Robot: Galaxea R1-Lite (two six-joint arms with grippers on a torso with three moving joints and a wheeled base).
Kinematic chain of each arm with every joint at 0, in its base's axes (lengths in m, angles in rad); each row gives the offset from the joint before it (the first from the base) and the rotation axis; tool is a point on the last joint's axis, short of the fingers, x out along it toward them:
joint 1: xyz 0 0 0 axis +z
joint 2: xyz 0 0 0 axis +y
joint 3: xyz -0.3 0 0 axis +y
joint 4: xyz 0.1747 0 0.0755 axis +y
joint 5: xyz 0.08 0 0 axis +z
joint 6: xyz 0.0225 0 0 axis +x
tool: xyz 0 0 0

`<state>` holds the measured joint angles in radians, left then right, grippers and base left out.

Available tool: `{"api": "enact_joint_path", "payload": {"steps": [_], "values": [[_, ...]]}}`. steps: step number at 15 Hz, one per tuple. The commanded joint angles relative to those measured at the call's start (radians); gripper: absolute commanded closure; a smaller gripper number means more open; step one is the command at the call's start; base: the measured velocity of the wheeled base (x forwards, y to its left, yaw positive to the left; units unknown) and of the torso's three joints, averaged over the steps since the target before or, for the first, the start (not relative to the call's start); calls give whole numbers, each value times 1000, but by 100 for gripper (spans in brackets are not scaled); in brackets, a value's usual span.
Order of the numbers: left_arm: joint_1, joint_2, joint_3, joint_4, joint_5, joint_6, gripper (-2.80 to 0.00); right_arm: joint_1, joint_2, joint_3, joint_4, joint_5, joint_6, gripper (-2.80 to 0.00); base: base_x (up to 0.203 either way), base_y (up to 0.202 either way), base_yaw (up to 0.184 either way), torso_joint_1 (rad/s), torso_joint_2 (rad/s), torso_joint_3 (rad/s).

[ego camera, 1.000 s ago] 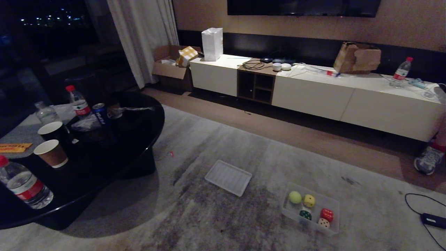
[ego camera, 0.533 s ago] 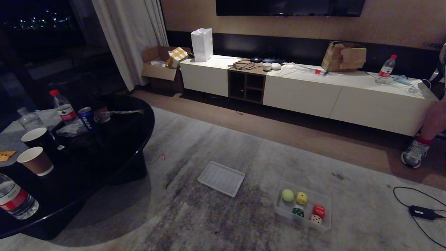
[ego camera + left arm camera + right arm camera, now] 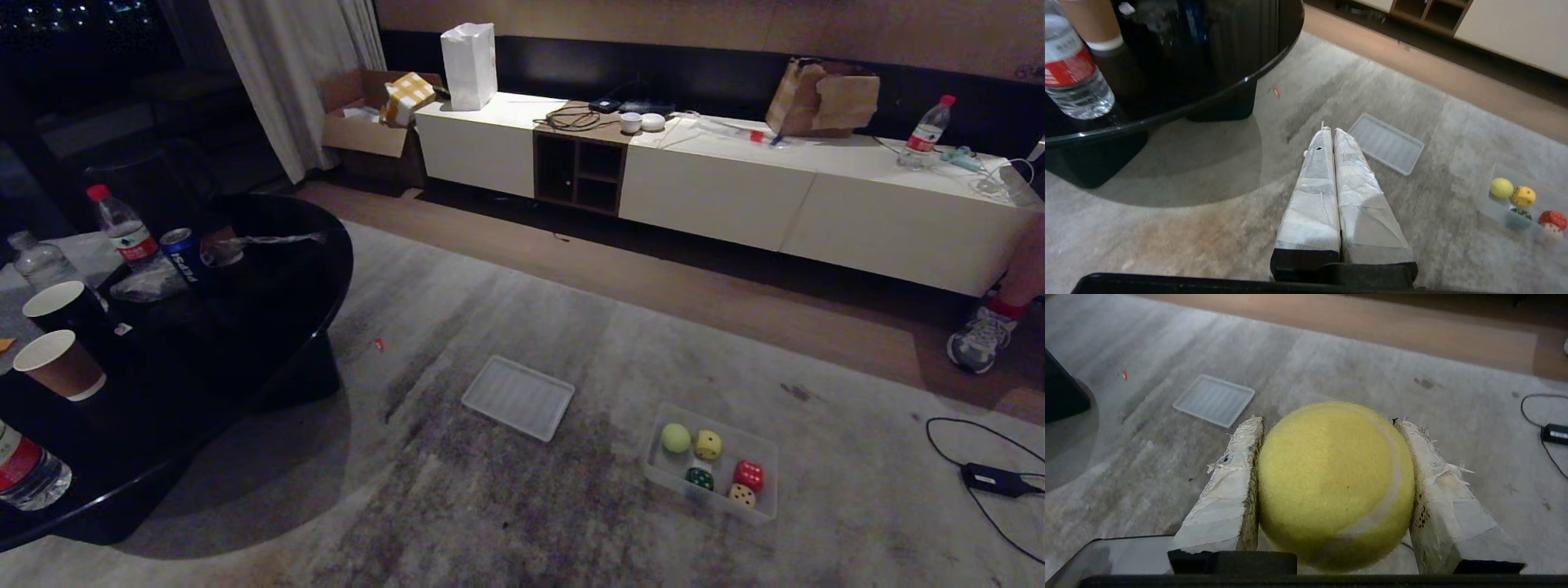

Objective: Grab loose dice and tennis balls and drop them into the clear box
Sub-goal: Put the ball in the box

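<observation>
The clear box (image 3: 772, 488) sits on the rug at the lower right. In it are one tennis ball (image 3: 675, 438) and the yellow (image 3: 708, 444), dark green (image 3: 699, 478), red (image 3: 749, 476) and tan (image 3: 741, 495) dice. Neither arm shows in the head view. My right gripper (image 3: 1329, 421) is shut on a second tennis ball (image 3: 1335, 482), held above the rug. My left gripper (image 3: 1329, 130) is shut and empty, hanging over the rug. From it the clear box (image 3: 1486, 192) lies off to one side.
The flat ribbed lid (image 3: 518, 397) lies on the rug left of the box. A black round table (image 3: 245, 327) with bottles and cups stands at the left. A low white cabinet (image 3: 718, 196) runs along the back wall. A person's shoe (image 3: 976, 347) and a cabled adapter (image 3: 996, 480) are at the right.
The whole head view has shifted, so the camera moved. The box, its contents and the lid lie as before on the rug.
</observation>
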<state>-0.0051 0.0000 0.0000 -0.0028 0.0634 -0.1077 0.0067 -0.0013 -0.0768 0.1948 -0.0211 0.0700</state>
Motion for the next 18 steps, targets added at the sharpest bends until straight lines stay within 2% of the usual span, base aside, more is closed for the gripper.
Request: {"api": "enact_joint_path", "payload": {"steps": [1,8,14,18], "values": [[-1,2,2,0,1,-1,0,0,1,0,1,0,1,0,0,0,0,2,6,-112],[0,2,2,0,-2,8,0,1,1,0,0,0,1,0,0,0,0,1,1,-25],[0,2,2,1,-1,3,0,1,1,0,0,0,1,0,163,0,1,3,1,0],[0,2,2,1,1,0,0,0,1,0,1,0,0,0,0,0,0,0,0,0]]}}
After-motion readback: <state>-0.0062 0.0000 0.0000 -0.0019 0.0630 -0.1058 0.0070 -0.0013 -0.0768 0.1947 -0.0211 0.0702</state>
